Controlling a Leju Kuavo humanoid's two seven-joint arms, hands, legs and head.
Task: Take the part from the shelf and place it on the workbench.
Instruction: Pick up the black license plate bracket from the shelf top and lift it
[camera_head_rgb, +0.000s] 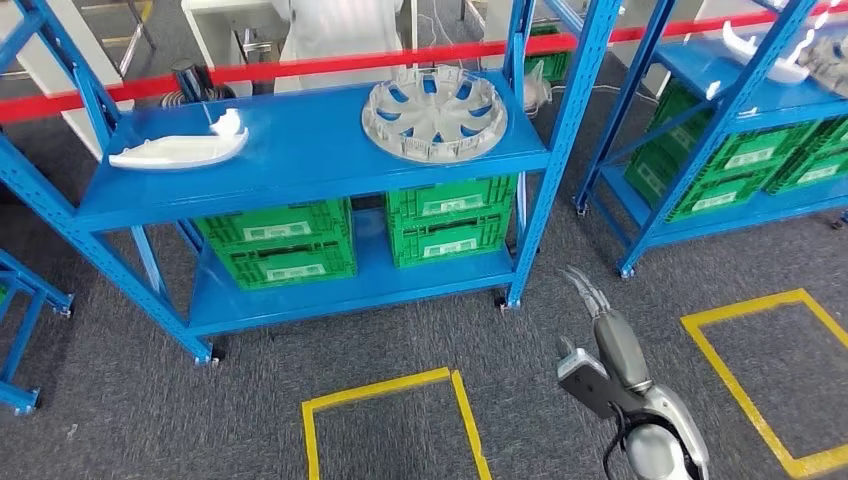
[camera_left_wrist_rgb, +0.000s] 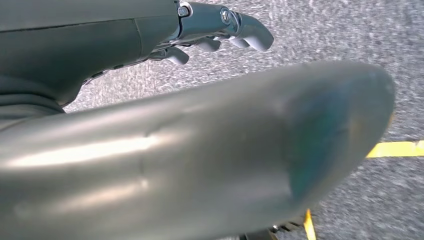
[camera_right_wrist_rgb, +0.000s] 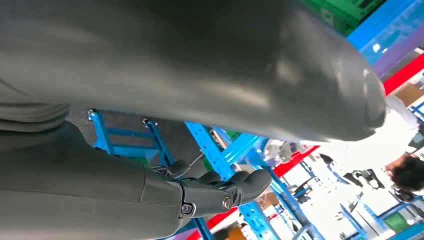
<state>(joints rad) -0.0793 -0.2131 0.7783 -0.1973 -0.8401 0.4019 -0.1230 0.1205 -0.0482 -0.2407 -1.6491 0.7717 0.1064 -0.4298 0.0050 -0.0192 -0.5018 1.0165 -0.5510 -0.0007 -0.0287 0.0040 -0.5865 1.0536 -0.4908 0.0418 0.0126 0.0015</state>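
Silver and grey, the right hand (camera_head_rgb: 592, 330) hangs low over the carpet, fingers a little apart, holding nothing. Up ahead of it, well apart, the round grey part (camera_head_rgb: 434, 112) lies flat on the blue shelf (camera_head_rgb: 300, 160). The left hand (camera_left_wrist_rgb: 220, 30) also holds nothing, fingers loosely apart above the floor.

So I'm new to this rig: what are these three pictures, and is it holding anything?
A two-legged robot with two arms. The wide picture is from its head, looking down at a blue shelf bearing a round grey wheel cover and a white curved part, with green crates beneath. The other two come from cameras at its wrists. The right hand hangs open and empty before the shelf; the left hand hangs over the carpet, also empty.
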